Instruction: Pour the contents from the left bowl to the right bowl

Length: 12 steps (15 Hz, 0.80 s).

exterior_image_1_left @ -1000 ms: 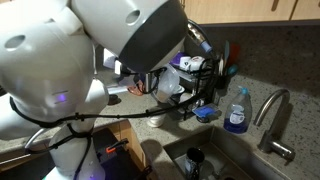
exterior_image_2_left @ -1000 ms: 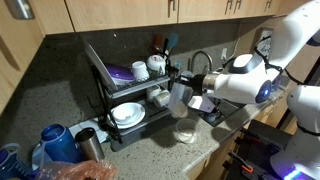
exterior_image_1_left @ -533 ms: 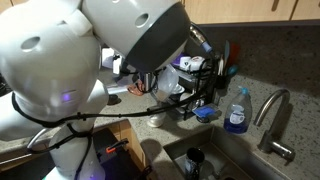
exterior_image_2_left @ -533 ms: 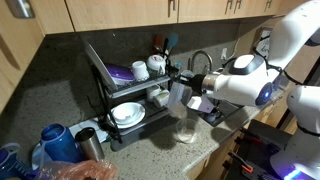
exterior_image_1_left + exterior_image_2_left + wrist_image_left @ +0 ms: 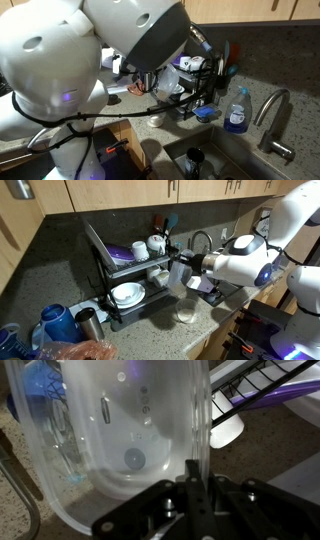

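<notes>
Gripper (image 5: 189, 271) is clamped on the rim of the left bowl (image 5: 179, 279). The bowl is tipped almost on edge above the right bowl (image 5: 186, 313), which sits on the counter (image 5: 150, 338) at its 6 o'clock.

Risks: the thin rim pinch may slip, and contents may overshoot the small target.

Clearance: dish rack (image 5: 108, 280) is near at 9 o'clock, and the counter's front edge runs toward 5 o'clock. The freest room looks to be upward, at 12 o'clock.

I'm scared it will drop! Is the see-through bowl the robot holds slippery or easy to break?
Probably slippery: the see-through bowl looks smooth and shiny, and the gripper pinches only its rim. It may break if glass; I can't tell glass from plastic. It seems stiff, holding shape while tipped.
</notes>
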{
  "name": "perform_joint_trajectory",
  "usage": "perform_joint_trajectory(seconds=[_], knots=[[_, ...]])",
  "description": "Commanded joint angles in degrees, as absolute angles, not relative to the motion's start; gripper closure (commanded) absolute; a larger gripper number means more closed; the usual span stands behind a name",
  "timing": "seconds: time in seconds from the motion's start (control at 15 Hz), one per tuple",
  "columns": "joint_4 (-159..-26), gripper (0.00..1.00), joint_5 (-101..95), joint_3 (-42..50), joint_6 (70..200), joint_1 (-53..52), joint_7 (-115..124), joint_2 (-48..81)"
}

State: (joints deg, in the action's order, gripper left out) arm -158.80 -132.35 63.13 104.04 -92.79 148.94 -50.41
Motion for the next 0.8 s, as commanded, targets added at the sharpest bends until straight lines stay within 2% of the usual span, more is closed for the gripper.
perform_joint_trajectory(seconds=[0.0, 0.73], knots=[[-159.0, 0.99, -132.8, 62.1, 101.5, -93.3, 148.9, -51.0], [-159.0, 0.99, -132.8, 61.8, 98.8, -94.5, 148.9, -51.7]])
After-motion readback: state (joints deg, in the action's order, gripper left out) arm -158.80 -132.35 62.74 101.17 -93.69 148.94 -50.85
